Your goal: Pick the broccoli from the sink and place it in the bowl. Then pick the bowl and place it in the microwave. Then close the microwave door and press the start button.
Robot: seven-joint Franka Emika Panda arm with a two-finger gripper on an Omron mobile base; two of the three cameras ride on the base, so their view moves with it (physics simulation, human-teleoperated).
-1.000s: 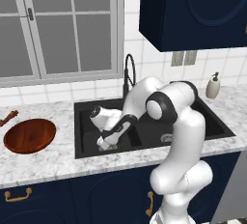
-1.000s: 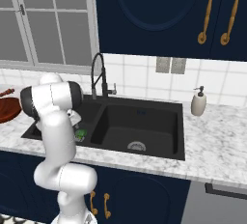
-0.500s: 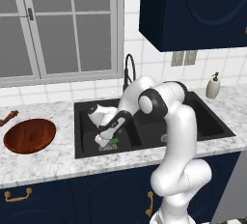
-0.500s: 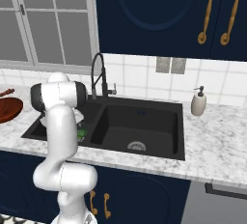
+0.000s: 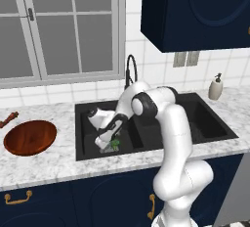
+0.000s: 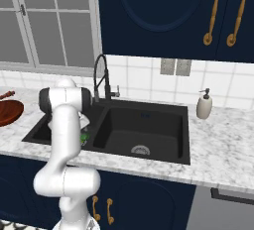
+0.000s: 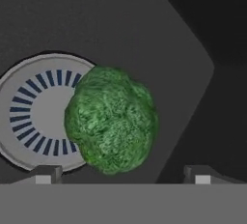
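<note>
The broccoli is a bright-green floret lying on the floor of the black sink's left basin, partly over its round metal drain. My gripper hangs open just above it, one fingertip on each side and nothing held. From the left base view the hand is down inside the left basin next to the broccoli. In the right base view a bit of the green broccoli peeks out behind my arm. The reddish-brown bowl sits on the counter left of the sink. The microwave is out of view.
A black arched faucet rises behind the sink's divider. A soap dispenser stands on the counter at the back right. The basin walls close in around the hand. A small brown object lies behind the bowl.
The arm has reached further down and forward into the left basin, bringing the open hand close over the broccoli. The broccoli and bowl have not moved.
</note>
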